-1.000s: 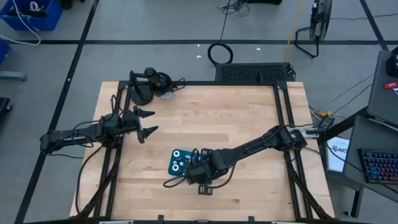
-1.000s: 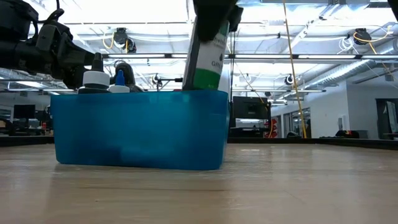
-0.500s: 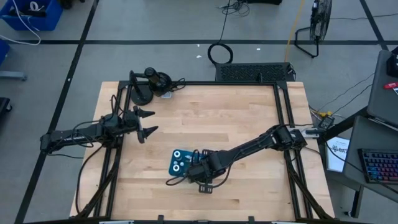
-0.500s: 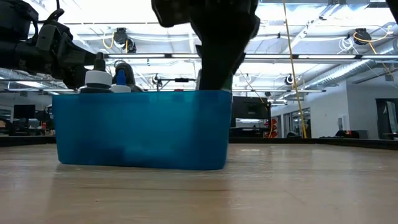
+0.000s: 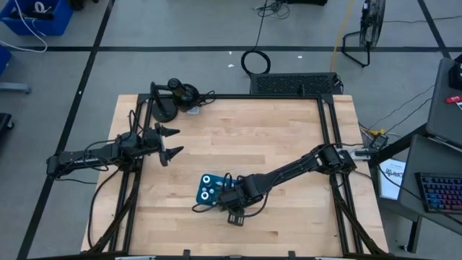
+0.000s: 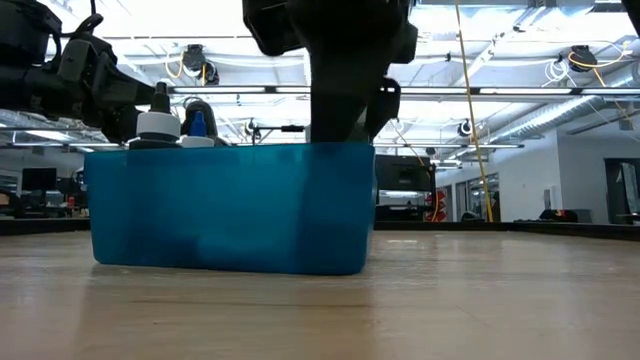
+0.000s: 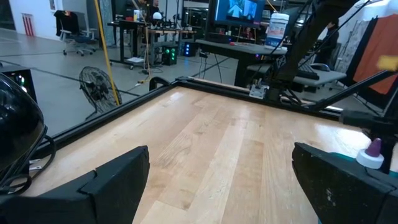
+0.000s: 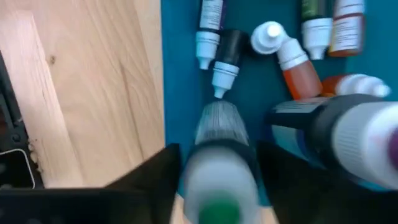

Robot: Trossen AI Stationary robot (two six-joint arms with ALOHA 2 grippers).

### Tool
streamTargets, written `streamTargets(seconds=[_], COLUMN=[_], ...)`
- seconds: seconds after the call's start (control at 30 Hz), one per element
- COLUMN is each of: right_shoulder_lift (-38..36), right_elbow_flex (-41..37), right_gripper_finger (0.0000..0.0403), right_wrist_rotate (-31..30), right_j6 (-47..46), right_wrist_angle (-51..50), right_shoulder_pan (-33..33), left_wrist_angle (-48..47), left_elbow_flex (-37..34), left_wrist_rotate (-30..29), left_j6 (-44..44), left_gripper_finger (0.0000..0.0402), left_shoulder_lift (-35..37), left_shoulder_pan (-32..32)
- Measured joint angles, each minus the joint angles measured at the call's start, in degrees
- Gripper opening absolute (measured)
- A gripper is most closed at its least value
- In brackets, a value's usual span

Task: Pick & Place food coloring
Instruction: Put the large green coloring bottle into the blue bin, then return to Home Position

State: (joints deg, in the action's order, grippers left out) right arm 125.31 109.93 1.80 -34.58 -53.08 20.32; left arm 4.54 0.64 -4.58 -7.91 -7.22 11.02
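Note:
The teal tray (image 5: 204,195) stands on the table toward the near edge, left of the middle. It holds food coloring bottles: small droppers (image 8: 213,37), an orange one (image 8: 300,70) and a larger white-capped one (image 8: 367,140). Two caps (image 6: 157,126) stick up over the tray's wall (image 6: 230,210). My right gripper (image 6: 352,115) reaches down into the tray's right end, open. A white bottle with a green label (image 8: 219,168) sits between its fingers. My left gripper (image 5: 172,141) waits open at the table's left edge. My right gripper comes from above, slanting down, with one finger (image 8: 158,171) on each side of the green-labelled bottle (image 8: 219,155). The view is blurred, and I cannot tell whether the fingers touch the bottle. The bottle is down inside the tray.
A dark round stand (image 5: 167,108) with cables sits at the table's far left corner. Black frame rails (image 5: 328,130) run along the table's sides. Bare wood (image 5: 245,137) lies between the tray and the far edge. In the left wrist view a purple-tipped bottle (image 7: 373,152) shows.
My right gripper has gone down into the tray's right end with the green-labelled bottle, which has sunk behind the tray's wall in the low view. Its fingers have then spread apart.

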Motion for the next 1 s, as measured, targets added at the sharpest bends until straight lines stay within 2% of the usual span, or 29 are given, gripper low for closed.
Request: streamTargets(seconds=[0.13, 0.27, 0.43, 0.63, 0.87, 0.93, 1.0], right_shoulder_lift=[-1.2, -3.3, -8.7, -19.4, -33.7, -38.0, -42.9], right_elbow_flex=[0.0, 0.0, 0.0, 0.0, 0.0, -0.5, -2.6], right_gripper_finger=[0.028, 0.0307, 0.0306, 0.0302, 0.0303, 0.0302, 0.0302], right_wrist_rotate=[0.0, 0.0, 2.5, 7.6, 17.5, 16.7, 13.2], right_j6=[-1.7, -2.7, -4.4, -4.1, -3.9, -1.3, 3.5], right_wrist_angle=[-0.1, -0.3, -0.3, -0.3, -4.6, -5.6, -5.9], right_shoulder_pan=[-0.1, -0.1, -0.4, -0.5, -0.3, 0.9, 2.9], left_wrist_angle=[0.0, 0.0, 0.1, 0.0, 0.0, 0.0, 0.0], left_elbow_flex=[0.0, 0.0, 0.0, 0.0, 0.0, 0.0, 0.0], left_wrist_rotate=[0.0, 0.0, 0.0, 0.0, 0.0, 0.0, 0.0], left_j6=[0.0, 0.0, 0.0, 0.0, 0.0, 0.0, 0.0], left_gripper_finger=[0.039, 0.039, 0.039, 0.039, 0.039, 0.039, 0.039], left_shoulder_lift=[0.0, 0.0, 0.0, 0.0, 0.0, 0.0, 0.0], left_shoulder_pan=[0.0, 0.0, 0.0, 0.0, 0.0, 0.0, 0.0])
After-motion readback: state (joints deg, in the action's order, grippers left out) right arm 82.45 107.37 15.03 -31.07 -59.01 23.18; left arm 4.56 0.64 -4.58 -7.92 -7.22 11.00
